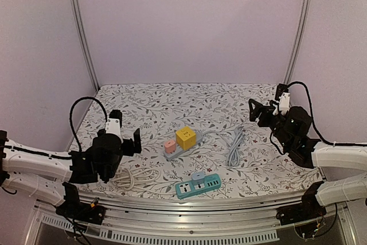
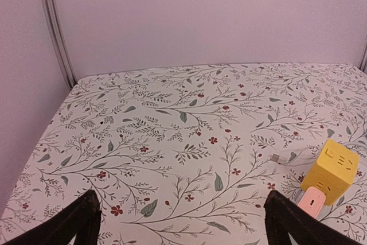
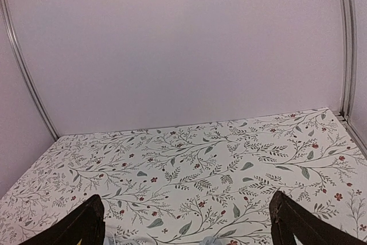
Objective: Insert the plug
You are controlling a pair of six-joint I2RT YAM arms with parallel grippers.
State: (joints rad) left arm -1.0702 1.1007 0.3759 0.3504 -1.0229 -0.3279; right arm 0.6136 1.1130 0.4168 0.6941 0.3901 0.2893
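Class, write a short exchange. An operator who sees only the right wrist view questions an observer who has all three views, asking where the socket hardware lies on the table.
Operator: My view shows only flowered cloth. Is there a socket strip anywhere?
Observer: Yes. A teal plastic power strip lies near the front edge of the cloth, about centre.
Operator: Is there anything further back?
Observer: A yellow plastic cube adapter stands mid-cloth, with a pink plug right beside it on its near-left side.
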